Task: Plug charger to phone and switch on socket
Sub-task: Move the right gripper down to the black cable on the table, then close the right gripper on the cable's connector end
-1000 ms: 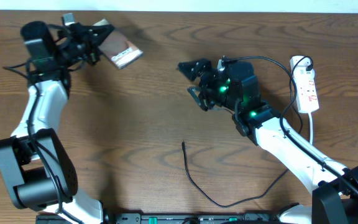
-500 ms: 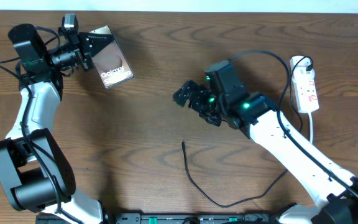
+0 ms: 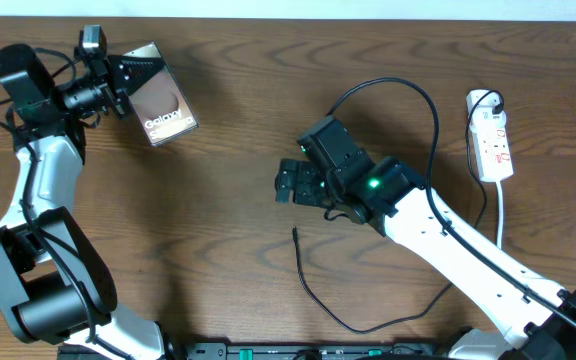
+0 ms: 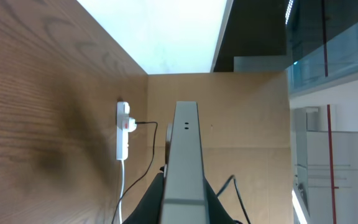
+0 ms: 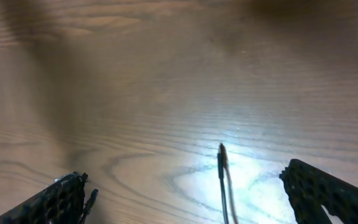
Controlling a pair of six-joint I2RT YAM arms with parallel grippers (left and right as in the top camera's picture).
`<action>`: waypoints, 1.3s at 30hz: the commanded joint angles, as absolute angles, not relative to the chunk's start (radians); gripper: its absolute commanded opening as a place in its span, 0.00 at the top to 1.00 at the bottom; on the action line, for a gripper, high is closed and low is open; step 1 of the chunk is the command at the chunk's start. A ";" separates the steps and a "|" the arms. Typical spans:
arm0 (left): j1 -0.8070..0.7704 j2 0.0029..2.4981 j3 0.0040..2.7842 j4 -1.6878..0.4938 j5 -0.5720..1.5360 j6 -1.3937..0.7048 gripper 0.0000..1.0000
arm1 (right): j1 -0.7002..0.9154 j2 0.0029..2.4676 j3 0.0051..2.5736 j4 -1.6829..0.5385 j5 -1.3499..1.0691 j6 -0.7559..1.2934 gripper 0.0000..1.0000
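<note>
Right claw (image 3: 286, 186) swung nearer, now just beyond charger (image 5: 222, 165) tip, jaws wide open, empty, left claw (image 3: 128, 88) moved left, clamped on phone (image 3: 163, 108) at far left, socket (image 3: 493, 135) far right on table (image 3: 218, 220), charger near centre

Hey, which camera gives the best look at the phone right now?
Overhead: the phone shows its brown face and lettering, held by the left gripper. The left wrist view sees only its thin edge; the right wrist view misses it entirely.
</note>
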State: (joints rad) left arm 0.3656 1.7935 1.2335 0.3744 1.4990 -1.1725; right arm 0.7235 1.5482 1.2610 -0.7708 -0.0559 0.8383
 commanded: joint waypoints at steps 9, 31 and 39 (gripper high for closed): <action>0.368 1.777 1.240 0.384 1.535 -1.140 0.92 | 0.730 1.864 1.530 -1.092 -0.158 0.756 0.01; 0.368 1.777 1.240 0.384 1.534 -1.133 0.92 | 0.884 2.179 1.674 -1.204 -0.096 0.868 0.06; 0.368 1.777 1.240 0.384 1.534 -1.133 0.93 | 0.890 2.179 1.654 -1.204 -0.051 0.912 0.06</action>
State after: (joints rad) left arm 0.3649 1.7935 1.2335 0.3748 1.5097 -1.1469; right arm 0.8925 2.1624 1.6581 -1.2041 -0.1078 0.8593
